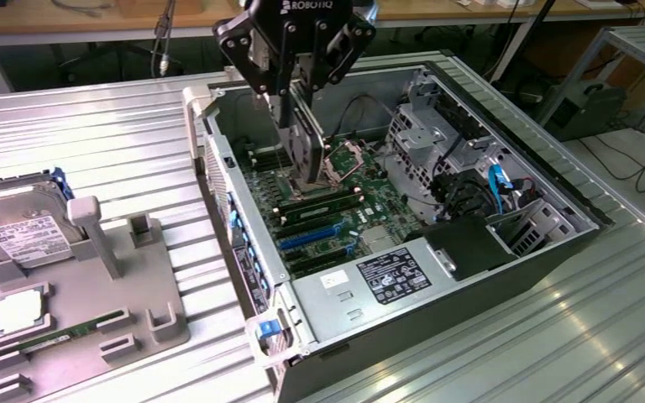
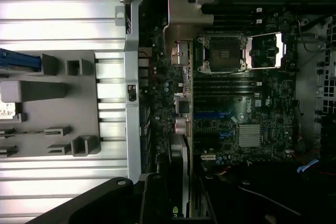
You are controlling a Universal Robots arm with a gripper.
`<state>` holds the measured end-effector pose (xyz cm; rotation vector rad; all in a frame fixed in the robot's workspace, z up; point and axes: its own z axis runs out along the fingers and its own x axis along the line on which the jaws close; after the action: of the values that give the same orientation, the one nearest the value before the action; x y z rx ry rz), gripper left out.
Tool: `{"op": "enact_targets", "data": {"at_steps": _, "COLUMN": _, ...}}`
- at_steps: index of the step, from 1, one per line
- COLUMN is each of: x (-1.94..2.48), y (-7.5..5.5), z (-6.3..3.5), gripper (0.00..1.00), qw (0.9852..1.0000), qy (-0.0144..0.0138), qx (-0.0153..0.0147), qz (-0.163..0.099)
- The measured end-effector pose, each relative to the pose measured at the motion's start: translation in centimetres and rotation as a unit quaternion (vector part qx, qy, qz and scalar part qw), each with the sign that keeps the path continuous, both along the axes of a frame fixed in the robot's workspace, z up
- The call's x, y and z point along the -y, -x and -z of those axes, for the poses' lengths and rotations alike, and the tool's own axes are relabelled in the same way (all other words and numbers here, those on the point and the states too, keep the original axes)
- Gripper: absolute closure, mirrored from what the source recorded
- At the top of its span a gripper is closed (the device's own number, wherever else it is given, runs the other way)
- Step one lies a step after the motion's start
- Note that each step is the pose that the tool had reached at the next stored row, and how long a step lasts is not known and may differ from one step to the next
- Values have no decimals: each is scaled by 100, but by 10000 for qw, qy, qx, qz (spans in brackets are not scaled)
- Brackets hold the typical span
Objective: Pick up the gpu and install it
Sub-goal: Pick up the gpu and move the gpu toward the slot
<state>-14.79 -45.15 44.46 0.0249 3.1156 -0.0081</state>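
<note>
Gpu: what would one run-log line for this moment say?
hand: shut on gpu | gpu: held on edge over motherboard inside open computer case | hard drive: on grey holder beside computer case

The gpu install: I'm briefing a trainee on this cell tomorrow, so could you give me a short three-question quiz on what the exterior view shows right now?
1. True or false: the gripper is shut on the gpu, holding it over the open computer case.
2. Where is the hard drive? A) on the grey holder at the exterior view's left; B) inside the computer case; C) in the gripper.
3. Fill in: inside the case, below the gpu, lies the green ___.

Key: 1 true; 2 A; 3 motherboard.
</note>
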Motion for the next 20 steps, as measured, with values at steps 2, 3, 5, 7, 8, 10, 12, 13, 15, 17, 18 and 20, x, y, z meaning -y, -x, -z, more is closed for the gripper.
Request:
{"op": "enact_targets", "data": {"at_steps": 2, "x": 0, "y": -52, "z": 0, "gripper": 73, "qw": 10000, "qy": 0, "qx": 0, "qz": 0}}
{"op": "enact_targets", "data": {"at_steps": 3, "x": 0, "y": -72, "z": 0, "gripper": 73, "qw": 10000, "qy": 0, "qx": 0, "qz": 0}}
{"op": "enact_targets", "data": {"at_steps": 5, "x": 0, "y": -109, "z": 0, "gripper": 73, "qw": 10000, "qy": 0, "qx": 0, "qz": -1}}
{"op": "enact_targets", "data": {"at_steps": 7, "x": 0, "y": -163, "z": 0, "gripper": 73, "qw": 10000, "qy": 0, "qx": 0, "qz": 0}}
{"op": "enact_targets", "data": {"at_steps": 8, "x": 0, "y": -185, "z": 0, "gripper": 73, "qw": 10000, "qy": 0, "qx": 0, "qz": 0}}
{"op": "enact_targets", "data": {"at_steps": 10, "x": 0, "y": -231, "z": 0, "gripper": 73, "qw": 10000, "qy": 0, "qx": 0, "qz": 0}}
{"op": "enact_targets", "data": {"at_steps": 12, "x": 0, "y": -283, "z": 0, "gripper": 73, "qw": 10000, "qy": 0, "qx": 0, "qz": -1}}
{"op": "enact_targets", "data": {"at_steps": 13, "x": 0, "y": -309, "z": 0, "gripper": 73, "qw": 10000, "qy": 0, "qx": 0, "qz": 0}}
{"op": "enact_targets", "data": {"at_steps": 15, "x": 0, "y": -358, "z": 1, "gripper": 73, "qw": 10000, "qy": 0, "qx": 0, "qz": 0}}
{"op": "enact_targets", "data": {"at_steps": 17, "x": 0, "y": -408, "z": 0, "gripper": 73, "qw": 10000, "qy": 0, "qx": 0, "qz": 0}}
{"op": "enact_targets", "data": {"at_steps": 18, "x": 0, "y": -430, "z": 0, "gripper": 73, "qw": 10000, "qy": 0, "qx": 0, "qz": 0}}
{"op": "enact_targets", "data": {"at_steps": 20, "x": 0, "y": -475, "z": 0, "gripper": 73, "qw": 10000, "qy": 0, "qx": 0, "qz": -1}}
